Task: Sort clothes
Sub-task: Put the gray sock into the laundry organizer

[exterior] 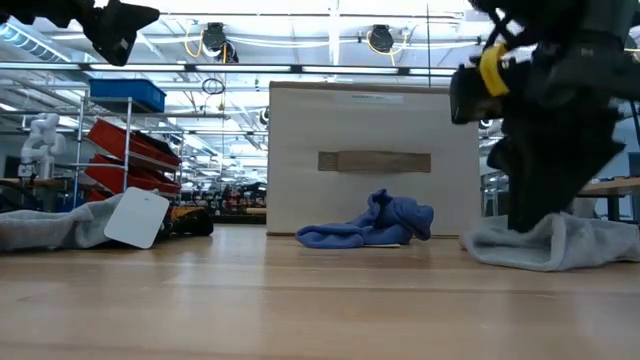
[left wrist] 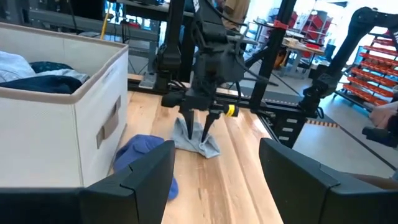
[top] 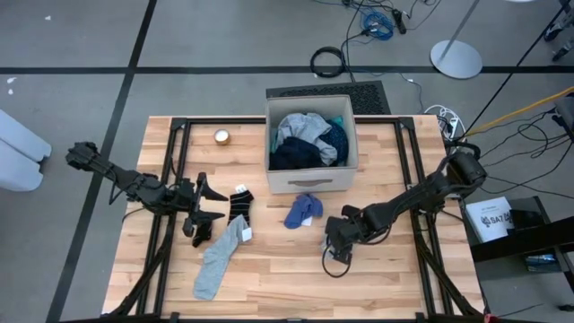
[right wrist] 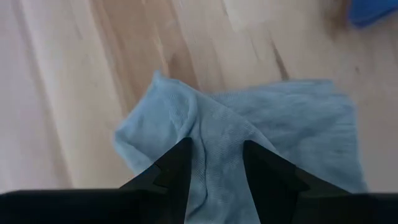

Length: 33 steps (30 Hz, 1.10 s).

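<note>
We saw the right end effector (right wrist: 214, 165) pressed down on a small pale grey cloth (right wrist: 249, 134) on the bench (top: 404, 278), its fingers open around a fold of it. The left end effector (top: 208, 204) hovered spread apart above a black sock (top: 239, 205) and a long grey sock (top: 220, 260). A blue garment (top: 303, 211) lay before the beige box (top: 309, 175), which held more clothes (top: 309, 139).

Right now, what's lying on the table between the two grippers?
In the high view, a blue garment lies between the left gripper and right gripper, just before the box.
</note>
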{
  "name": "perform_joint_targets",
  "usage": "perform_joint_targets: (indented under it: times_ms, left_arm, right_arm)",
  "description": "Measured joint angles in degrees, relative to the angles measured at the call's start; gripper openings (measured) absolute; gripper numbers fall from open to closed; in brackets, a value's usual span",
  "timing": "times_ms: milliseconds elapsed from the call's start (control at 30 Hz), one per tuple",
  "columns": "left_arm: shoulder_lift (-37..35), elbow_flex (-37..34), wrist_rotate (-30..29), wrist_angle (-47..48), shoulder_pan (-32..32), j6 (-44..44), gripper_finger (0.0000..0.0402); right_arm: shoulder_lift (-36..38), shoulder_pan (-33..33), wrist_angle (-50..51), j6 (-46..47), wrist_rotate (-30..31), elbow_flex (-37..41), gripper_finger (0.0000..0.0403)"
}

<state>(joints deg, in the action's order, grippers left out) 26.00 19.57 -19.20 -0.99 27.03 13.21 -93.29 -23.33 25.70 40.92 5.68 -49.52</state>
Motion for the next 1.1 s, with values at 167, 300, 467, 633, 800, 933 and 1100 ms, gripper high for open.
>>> perform_joint_targets:
  times_ms: [167,300,467,633,800,933,1100]
  left_arm:
    - [0.24,0.00,-0.02,0.00,0.00,0.00,0.0244]
    - [0.24,0.00,-0.02,-0.02,0.00,-0.02,0.0244]
    - [0.24,0.00,-0.02,-0.02,-0.01,-0.04,0.0244]
    - [0.24,0.00,-0.02,-0.04,0.00,-0.04,0.0244]
    - [0.24,0.00,-0.04,-0.04,0.00,-0.07,0.0244]
    - [0.24,0.00,-0.04,-0.04,0.00,-0.08,0.0244]
    - [0.24,0.00,-0.05,-0.04,0.00,-0.11,0.0244]
  right_arm:
    - [-3.42,-0.02,-0.59,-3.24,0.44,-0.26,0.0132]
    - [-5.51,-0.02,-1.02,-4.61,0.81,-0.35,0.0132]
    - [-5.58,0.00,-1.36,-4.65,0.88,-0.23,0.0132]
    - [-5.08,0.02,-1.43,-6.07,0.41,-0.13,0.0106]
    - [-5.12,0.02,-1.72,-6.58,-0.05,-0.12,0.0023]
    - [-5.14,0.02,-1.23,-6.95,-0.12,-1.67,0.0012]
    - [-5.69,0.00,5.08,-11.25,-0.45,-9.54,0.0004]
